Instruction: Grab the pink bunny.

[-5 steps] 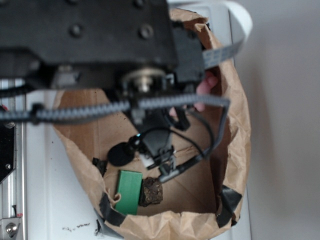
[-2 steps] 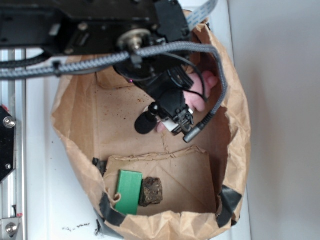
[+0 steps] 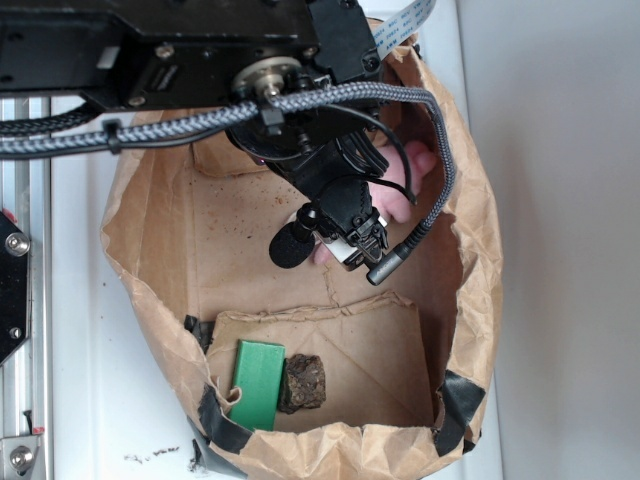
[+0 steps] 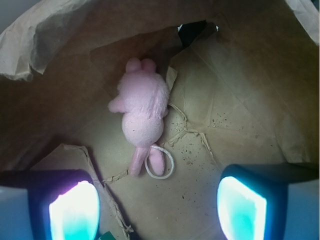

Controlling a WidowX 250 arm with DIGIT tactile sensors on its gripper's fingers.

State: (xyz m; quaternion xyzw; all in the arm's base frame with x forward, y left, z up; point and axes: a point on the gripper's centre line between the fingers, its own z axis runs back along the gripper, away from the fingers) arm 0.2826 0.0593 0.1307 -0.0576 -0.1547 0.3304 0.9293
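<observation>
Paper bag (image 3: 480, 260), brown and crumpled, stands open on the white tabletop (image 3: 80, 400), and everything sits inside it. At the left of the bag floor in the exterior view lies a flat green block (image 3: 257, 383), with a dark brown rough lump (image 3: 302, 382) touching its right side. Further right and toward the far wall, the black robot arm (image 3: 200, 50) reaches down into the bag, and only slivers of the pink bunny (image 3: 396, 188) show past it.

In the wrist view, the left glowing finger pad (image 4: 72, 210) sits at the lower left edge; the pink bunny (image 4: 142, 112) lies flat on the bag floor up the middle, with a small white loop (image 4: 160, 161) at its near end; the right pad is at the lower right. The claw (image 4: 157, 207) is spread wide and holds nothing, with the bunny ahead of it and not yet between the pads.

This looks like the approach step. The next move likely calls for easing forward and down until the pads flank the soft body, then closing, while keeping clear of the crumpled bag wall.
</observation>
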